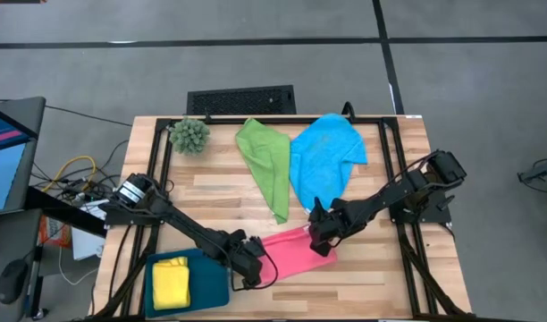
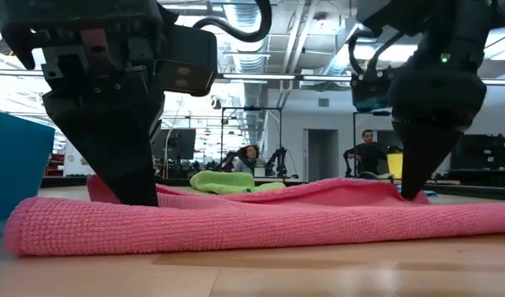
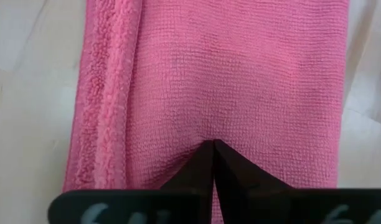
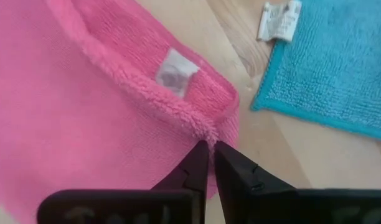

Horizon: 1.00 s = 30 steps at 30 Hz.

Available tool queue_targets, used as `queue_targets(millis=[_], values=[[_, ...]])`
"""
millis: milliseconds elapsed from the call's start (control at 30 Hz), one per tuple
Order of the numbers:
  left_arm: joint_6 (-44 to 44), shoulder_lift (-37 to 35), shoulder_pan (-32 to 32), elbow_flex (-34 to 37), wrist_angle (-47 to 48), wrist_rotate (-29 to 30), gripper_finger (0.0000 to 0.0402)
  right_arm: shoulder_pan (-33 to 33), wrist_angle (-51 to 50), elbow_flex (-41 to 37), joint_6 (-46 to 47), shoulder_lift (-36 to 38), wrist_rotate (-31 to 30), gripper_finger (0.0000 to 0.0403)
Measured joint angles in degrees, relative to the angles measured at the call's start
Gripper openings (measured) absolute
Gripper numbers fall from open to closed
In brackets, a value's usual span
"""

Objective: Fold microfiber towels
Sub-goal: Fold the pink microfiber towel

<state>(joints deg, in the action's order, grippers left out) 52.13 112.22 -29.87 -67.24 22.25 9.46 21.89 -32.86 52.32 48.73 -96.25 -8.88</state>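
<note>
pink towel (image 1: 296,250) pinched between left pincer (image 1: 253,260), right pincer (image 1: 319,234).

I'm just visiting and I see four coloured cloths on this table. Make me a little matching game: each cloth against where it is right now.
Things:
1. soft pink microfiber towel
2. yellow folded microfiber towel
3. limp green microfiber towel
4. bright blue microfiber towel

Places:
A. in the dark teal rectangular tray
B. pinched by both the left gripper and the right gripper
C. loose beside the spiky green ball plant
D. spread beside the green one

Pairs: 1-B, 2-A, 3-C, 4-D
</note>
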Motion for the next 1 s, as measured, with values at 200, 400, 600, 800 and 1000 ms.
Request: queue_targets(millis=[200, 400, 600, 800, 1000], values=[[-1.55, 0.11, -0.02, 0.05, 0.08, 0.22, 0.0001, -1.01, 0.0, 0.01, -0.05, 3.76, -1.77, 0.0052], [-1.81, 0.2, -0.02, 0.11, 0.31, 0.17, 0.0, -2.66, 0.08, 0.0, -0.68, 6.0, -3.97, 0.0052], [-1.94, 0.27, -0.02, 0.15, 0.58, 0.0, 0.0, -0.53, 14.22, 0.01, -6.84, 6.0, -1.46, 0.0049], [-2.59, 0.31, -0.02, 0.17, 0.7, -0.09, 0.0, 1.27, 19.3, 0.06, -7.21, -0.51, 1.0, 0.0042], [-3.91, 0.31, 0.02, 0.2, 0.82, -0.63, 0.0, 0.48, 18.64, -0.02, -6.78, -5.16, 2.66, 0.0035]])
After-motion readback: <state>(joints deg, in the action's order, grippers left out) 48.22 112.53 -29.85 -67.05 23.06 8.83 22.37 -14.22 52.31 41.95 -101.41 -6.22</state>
